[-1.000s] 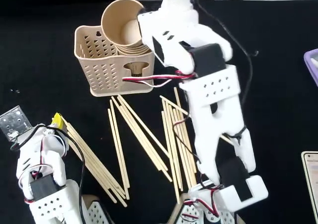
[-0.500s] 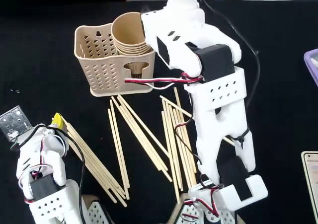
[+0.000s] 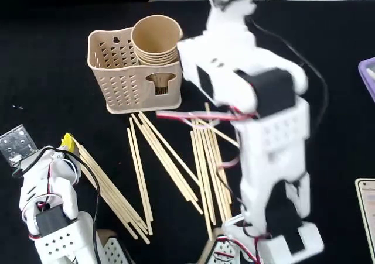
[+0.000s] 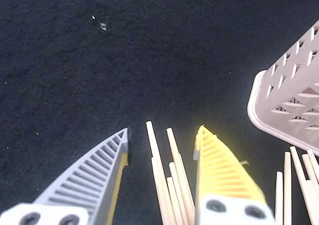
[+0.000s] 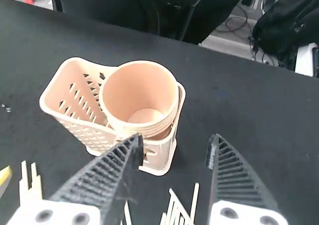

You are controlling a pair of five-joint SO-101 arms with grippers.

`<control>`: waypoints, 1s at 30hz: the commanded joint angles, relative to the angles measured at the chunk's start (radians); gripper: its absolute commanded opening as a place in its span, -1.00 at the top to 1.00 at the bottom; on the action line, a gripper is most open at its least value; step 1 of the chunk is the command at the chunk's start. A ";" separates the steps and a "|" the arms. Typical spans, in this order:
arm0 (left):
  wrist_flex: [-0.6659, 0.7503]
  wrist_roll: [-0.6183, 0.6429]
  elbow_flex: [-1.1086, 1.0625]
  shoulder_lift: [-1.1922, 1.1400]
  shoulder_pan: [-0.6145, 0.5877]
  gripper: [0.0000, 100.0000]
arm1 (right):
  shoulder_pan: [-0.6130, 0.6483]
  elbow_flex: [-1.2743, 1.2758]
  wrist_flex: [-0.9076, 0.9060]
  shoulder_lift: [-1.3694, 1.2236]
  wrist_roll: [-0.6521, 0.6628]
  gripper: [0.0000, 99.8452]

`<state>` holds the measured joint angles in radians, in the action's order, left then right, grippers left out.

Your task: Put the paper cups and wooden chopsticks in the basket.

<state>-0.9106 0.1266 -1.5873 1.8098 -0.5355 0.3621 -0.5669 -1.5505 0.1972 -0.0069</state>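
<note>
A beige slotted basket stands at the back of the black table, with a stack of paper cups upright in its right end; both show as basket and cups in the right wrist view. Wooden chopsticks lie scattered in front of the basket. My right gripper hangs open and empty above the table, just to the right of the basket. My left gripper sits low at the front left, open, its fingers on either side of several chopstick ends.
A purple object sits at the right edge and a white card at the front right. The basket's corner shows in the left wrist view. Chairs and bags stand behind the table.
The right arm set the tilted paper cup upright onto the stack in the basket, let go, and drew back toward the front. The left arm stayed still.
</note>
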 commanded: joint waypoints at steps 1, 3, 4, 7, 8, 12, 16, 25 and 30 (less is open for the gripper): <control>0.011 0.008 0.008 0.011 -0.001 0.57 | -0.011 -0.002 -0.110 0.113 0.032 0.58; 0.011 0.008 0.008 0.011 -0.001 0.57 | -0.014 -0.001 -0.163 0.122 0.072 0.58; 0.011 0.008 0.008 0.011 -0.001 0.57 | -0.015 0.002 -0.184 0.122 0.086 0.58; 0.011 0.006 0.008 0.011 -0.001 0.57 | -0.052 0.108 -0.203 0.128 0.135 0.58; 0.011 0.006 0.008 0.011 -0.001 0.57 | -0.068 0.165 -0.201 0.128 0.150 0.58; 0.011 0.006 0.008 0.011 -0.001 0.57 | -0.140 0.490 -0.095 0.128 0.253 0.58; 0.011 0.006 0.008 0.011 -0.001 0.57 | -0.195 0.845 0.137 0.130 0.377 0.58; 0.011 0.008 0.008 0.011 0.001 0.57 | -0.235 1.342 0.684 0.120 0.571 0.58; 0.011 0.008 0.008 0.011 0.001 0.57 | -0.235 1.437 0.844 0.119 0.640 0.57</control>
<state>-0.9106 0.1266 -1.5873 1.8098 -0.5355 0.1488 0.8309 -0.8263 0.2908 0.5777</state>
